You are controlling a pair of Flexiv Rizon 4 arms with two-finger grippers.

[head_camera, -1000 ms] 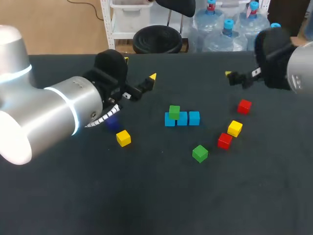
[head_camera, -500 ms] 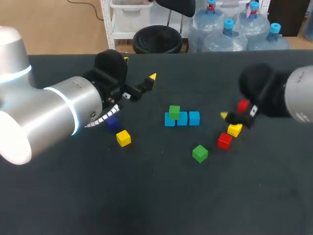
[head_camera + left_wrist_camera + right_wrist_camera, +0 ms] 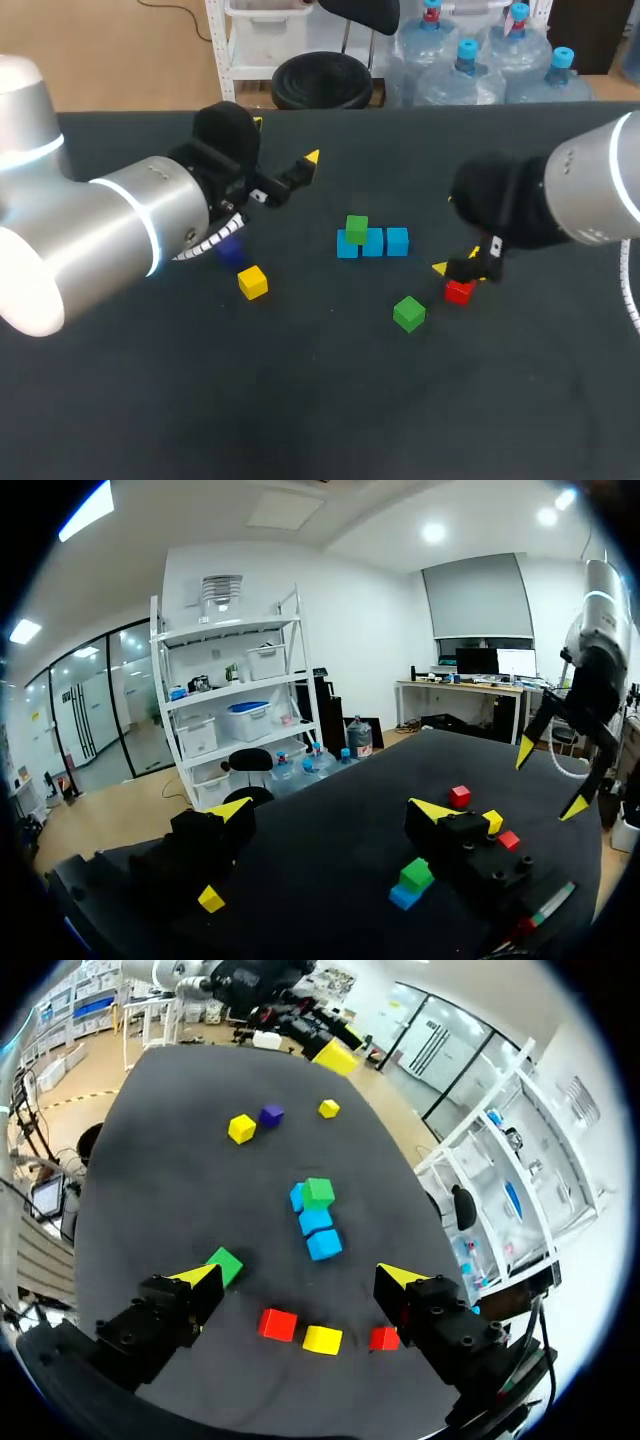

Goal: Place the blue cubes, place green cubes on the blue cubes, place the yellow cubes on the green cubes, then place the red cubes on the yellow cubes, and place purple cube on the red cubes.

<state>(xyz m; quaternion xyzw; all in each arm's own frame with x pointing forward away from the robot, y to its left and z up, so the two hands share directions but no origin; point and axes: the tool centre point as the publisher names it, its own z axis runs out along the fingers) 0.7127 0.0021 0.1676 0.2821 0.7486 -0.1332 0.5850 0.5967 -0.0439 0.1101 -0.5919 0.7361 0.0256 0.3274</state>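
Black table (image 3: 300,400) bore blue cubes (image 3: 372,242), one under a green cube (image 3: 356,228); left gripper (image 3: 285,140) and right gripper (image 3: 456,260) hung spread and empty, so the right likely needed to grasp the loose cube (image 3: 408,313) beside it.

The place is a robotics laboratory. Two heavy silver-cased robot arms, the left arm (image 3: 90,240) and the right arm (image 3: 590,190), come in over the side edges of a matte black tabletop (image 3: 300,400). Around its middle lie small plain plastic blocks: blue cubes (image 3: 397,241), green cubes (image 3: 408,313), yellow cubes, red cubes and a purple cube.
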